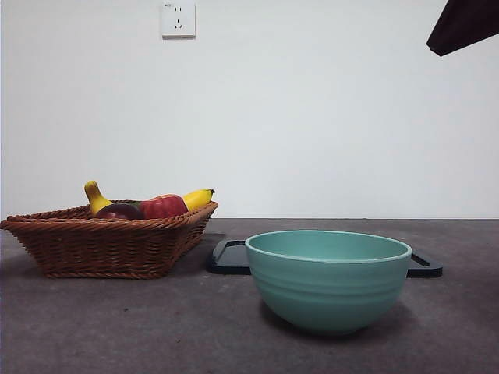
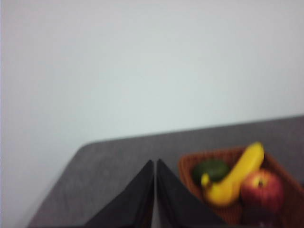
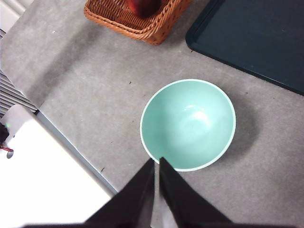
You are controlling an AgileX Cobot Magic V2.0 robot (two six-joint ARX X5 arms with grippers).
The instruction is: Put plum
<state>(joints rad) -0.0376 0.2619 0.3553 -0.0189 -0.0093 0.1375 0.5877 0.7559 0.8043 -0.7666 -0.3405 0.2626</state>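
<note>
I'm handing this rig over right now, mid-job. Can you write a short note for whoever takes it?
Left end effector: jaws shut, holding nothing, raised near the brown woven wicker basket.
Right end effector: jaws shut, holding nothing, high above the empty round teal bowl.
The glossy dark maroon plum lies in the basket beside the red apple, the yellow banana and a dark green fruit.
A flat dark tray lies behind the bowl with nothing on it in view.
Done: nothing visible, the plum is untouched.
Left: grasp the plum and put it down; the task names no destination.
</note>
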